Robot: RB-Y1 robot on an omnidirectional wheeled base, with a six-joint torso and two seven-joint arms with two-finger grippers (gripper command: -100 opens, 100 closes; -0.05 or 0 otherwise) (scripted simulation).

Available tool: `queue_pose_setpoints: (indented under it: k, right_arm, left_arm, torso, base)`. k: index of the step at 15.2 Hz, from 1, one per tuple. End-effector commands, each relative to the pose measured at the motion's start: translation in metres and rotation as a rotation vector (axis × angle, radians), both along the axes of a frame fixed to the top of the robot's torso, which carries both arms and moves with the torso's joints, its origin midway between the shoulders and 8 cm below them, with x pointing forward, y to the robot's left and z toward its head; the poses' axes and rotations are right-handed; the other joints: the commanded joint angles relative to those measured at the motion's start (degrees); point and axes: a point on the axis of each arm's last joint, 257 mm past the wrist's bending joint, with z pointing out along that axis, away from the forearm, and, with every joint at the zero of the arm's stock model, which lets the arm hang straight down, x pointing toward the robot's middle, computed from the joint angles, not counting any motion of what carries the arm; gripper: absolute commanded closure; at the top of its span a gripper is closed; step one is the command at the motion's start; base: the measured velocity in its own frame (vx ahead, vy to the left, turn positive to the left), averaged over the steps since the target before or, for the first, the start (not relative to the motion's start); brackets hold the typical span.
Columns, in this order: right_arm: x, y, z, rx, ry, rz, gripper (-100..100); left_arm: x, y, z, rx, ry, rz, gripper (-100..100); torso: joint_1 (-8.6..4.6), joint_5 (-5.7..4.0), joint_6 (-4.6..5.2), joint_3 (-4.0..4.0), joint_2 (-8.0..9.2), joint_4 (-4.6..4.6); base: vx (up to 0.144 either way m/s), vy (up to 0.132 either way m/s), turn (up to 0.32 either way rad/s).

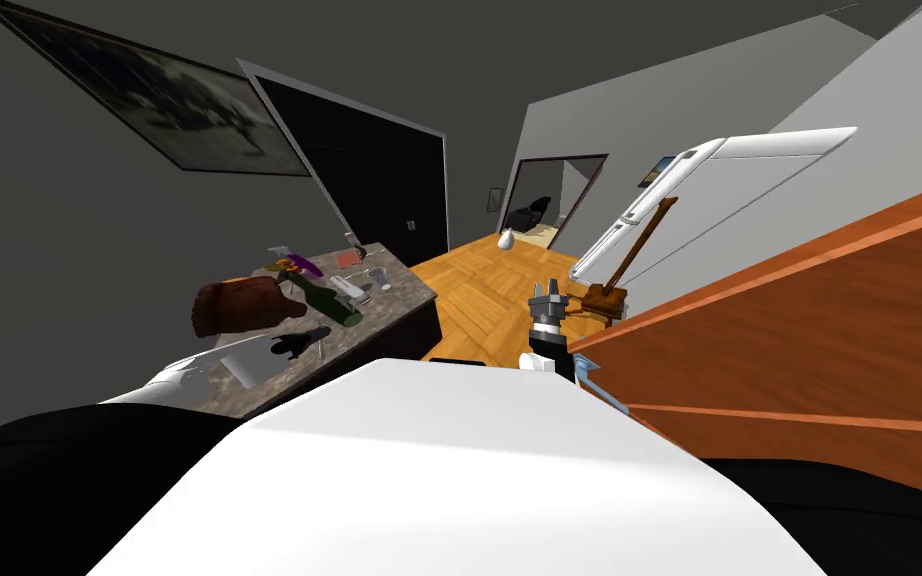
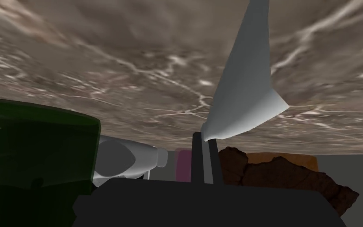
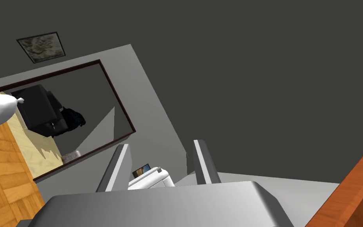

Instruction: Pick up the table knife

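Green bottle (image 2: 35, 157) near clamped knife (image 2: 244, 92).

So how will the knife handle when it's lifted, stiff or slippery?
Probably stiff: the knife juts straight out from the left gripper without sagging. Likely slippery and apt to pivot, since it is smooth, thin and pinched only at its narrow end. It looks light for its size.

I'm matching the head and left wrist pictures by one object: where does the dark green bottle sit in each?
Head view: green bottle on the marble counter, just right of the brown lump.
Left wrist view: green bottle close beside the left gripper, which is shut on the table knife; the brown lump is on the gripper's other side.
Shared landmark: the veined marble counter.
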Motion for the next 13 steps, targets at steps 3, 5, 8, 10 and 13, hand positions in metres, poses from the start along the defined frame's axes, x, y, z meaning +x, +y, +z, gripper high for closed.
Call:
queue_pose_setpoints:
  k: [3, 5, 8, 10, 13]
  right_arm:
    - [0.0, 0.0, 0.0, 0.0, 0.0, 0.0, 0]
    - [0.0, 0.0, 0.0, 0.0, 0.0, 0.0, 0]
    - [0.0, 0.0, 0.0, 0.0, 0.001, -0.001, 0]
    - [0.0, 0.0, 0.0, 0.0, 0.001, 0.0, 0]
    - [0.0, 0.0, 0.0, 0.0, 0.001, 0.0, 0]
  left_arm:
    - [0.002, -0.007, 0.002, 0.0, 0.002, -0.032, 100]
    - [0.003, -0.012, 0.003, 0.001, 0.003, -0.059, 100]
    - [0.007, -0.028, 0.009, 0.002, 0.005, -0.138, 100]
    - [0.009, -0.04, 0.013, 0.003, 0.005, -0.192, 100]
    - [0.01, -0.043, 0.016, 0.004, 0.007, -0.211, 100]
  torso:
    - [0.05, 0.06, 0.14, -0.04, -0.11, 0.02]
    - [-0.01, 0.02, -0.02, -0.24, -0.49, -0.05]
    - [-0.1, 0.01, -0.04, -0.51, -0.95, -0.14]
    - [-0.21, -0.01, 0.0, -0.62, -1.13, -0.19]
    - [-0.21, -0.01, -0.01, -0.66, -1.21, -0.21]
  base:
    - [0.017, -0.002, 0.095]
    - [0.168, -0.011, 0.354]
    - [0.219, -0.037, 0.408]
    - [0.233, -0.067, 0.423]
    - [0.203, -0.055, 0.336]
